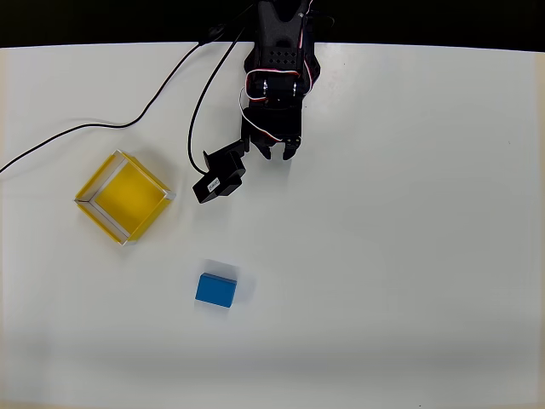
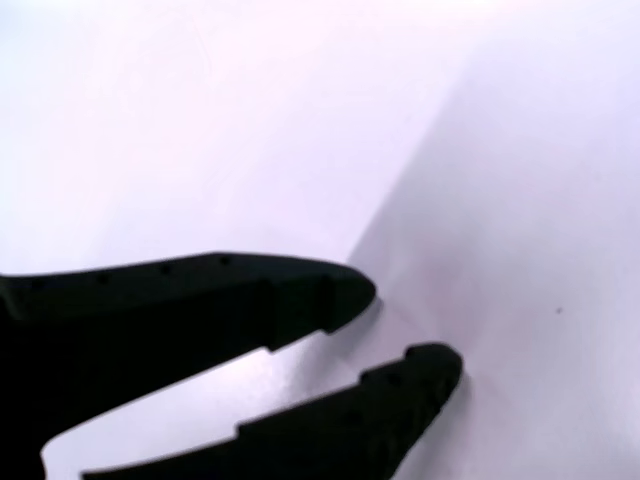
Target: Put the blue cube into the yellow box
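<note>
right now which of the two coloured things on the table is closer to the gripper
The yellow box is slightly closer to the gripper, sitting left of it in the overhead view; the blue cube lies farther down the table.

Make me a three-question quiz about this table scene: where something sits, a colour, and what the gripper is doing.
1. In the overhead view, the blue cube lies
A. inside the yellow box
B. on the table, below and right of the yellow box
C. in the gripper

2. The box floor is
A. yellow
B. red
C. green

3. The gripper is
A. clamped on the cube
B. resting in the box
C. open and empty

Answers: B, the cube sits apart on bare table; A, yellow shows inside the rims; C, the wrist view shows a gap between empty fingers.
</note>
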You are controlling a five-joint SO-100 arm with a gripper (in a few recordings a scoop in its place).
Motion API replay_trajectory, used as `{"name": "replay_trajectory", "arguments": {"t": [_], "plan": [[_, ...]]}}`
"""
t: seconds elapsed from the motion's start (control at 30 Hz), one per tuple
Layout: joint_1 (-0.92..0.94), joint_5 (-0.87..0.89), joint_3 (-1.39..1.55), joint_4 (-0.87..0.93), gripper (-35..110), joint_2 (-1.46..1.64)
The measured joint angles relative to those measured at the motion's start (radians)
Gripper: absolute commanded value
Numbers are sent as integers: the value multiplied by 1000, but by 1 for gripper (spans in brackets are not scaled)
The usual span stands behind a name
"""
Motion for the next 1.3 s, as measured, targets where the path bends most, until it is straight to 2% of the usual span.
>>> {"name": "replay_trajectory", "arguments": {"t": [0.37, 0.5, 0.63, 0.77, 1.0, 1.3], "plan": [[-32, 0, 0, 0, 10, 0], [-11, -49, 0, -5, 12, 0], [43, -104, 0, -146, 15, -17], [112, -144, -15, -333, 20, -167], [149, -64, -187, -618, 35, -528], [206, 97, -554, -767, 51, -894]]}}
